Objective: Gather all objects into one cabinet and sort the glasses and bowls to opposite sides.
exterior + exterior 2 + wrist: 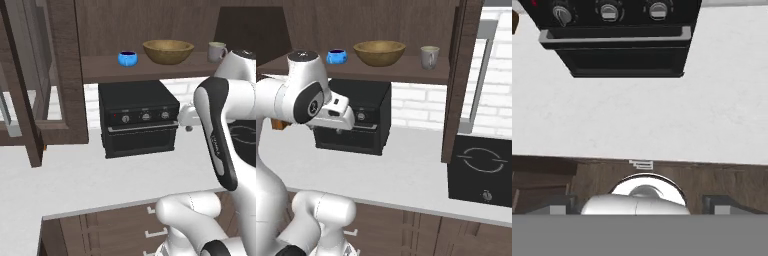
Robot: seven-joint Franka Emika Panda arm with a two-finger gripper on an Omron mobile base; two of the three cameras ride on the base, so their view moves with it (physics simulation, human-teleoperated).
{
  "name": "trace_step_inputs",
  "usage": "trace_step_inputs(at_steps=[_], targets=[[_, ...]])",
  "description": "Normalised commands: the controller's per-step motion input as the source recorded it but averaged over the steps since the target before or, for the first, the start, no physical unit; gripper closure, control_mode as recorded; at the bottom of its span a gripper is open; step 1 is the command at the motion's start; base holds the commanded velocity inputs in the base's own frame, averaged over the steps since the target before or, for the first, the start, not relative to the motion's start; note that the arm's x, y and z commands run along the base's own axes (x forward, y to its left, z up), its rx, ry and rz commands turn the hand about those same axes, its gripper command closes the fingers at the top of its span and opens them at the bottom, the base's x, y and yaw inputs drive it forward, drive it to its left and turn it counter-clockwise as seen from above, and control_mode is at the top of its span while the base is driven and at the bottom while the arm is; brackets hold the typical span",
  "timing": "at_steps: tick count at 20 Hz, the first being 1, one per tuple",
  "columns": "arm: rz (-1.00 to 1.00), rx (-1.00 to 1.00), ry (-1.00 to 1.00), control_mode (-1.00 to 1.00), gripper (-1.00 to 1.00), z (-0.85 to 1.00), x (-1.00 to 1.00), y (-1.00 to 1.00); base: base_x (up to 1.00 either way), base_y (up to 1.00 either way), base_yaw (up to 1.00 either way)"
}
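Shelf (406, 75) of the cabinet carries the blue bowl (336, 56), wooden bowl (379, 52) and one mug (429, 57), bowls left, mug right. Gripper (640, 210) hangs spread wide, empty, above the counter (662, 125). I judge nothing remains to fetch.

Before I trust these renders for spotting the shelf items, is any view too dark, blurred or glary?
Left base view: the blue bowl, wooden bowl and mug are evenly lit and slightly soft. Right base view: the shelf is clear, with no glare and a dim recess at upper left. Hand view: the counter is bright and flat, with only faint shadow under the toaster oven.
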Motion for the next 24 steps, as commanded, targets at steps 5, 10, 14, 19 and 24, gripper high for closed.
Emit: trace_step_inputs(at_steps=[5, 10, 14, 19, 24], targets=[[-0.1, -0.01, 0.0, -1.0, -1.0, 0.27, -0.29, 0.14, 0.0, 0.0, 0.0], [-0.09, 0.0, 0.0, -1.0, -1.0, 0.06, -0.35, 0.0, 0.0, 0.0, 0.0], [-0.05, -0.01, 0.0, -1.0, -1.0, 0.0, -0.42, 0.0, 0.0, 0.0, 0.0], [-0.02, -0.06, 0.0, -1.0, -1.0, 0.0, -0.29, 0.03, 0.0, 0.0, 0.0], [0.0, -0.04, 0.0, -1.0, -1.0, 0.02, -0.24, 0.0, 0.0, 0.0, 0.0]])
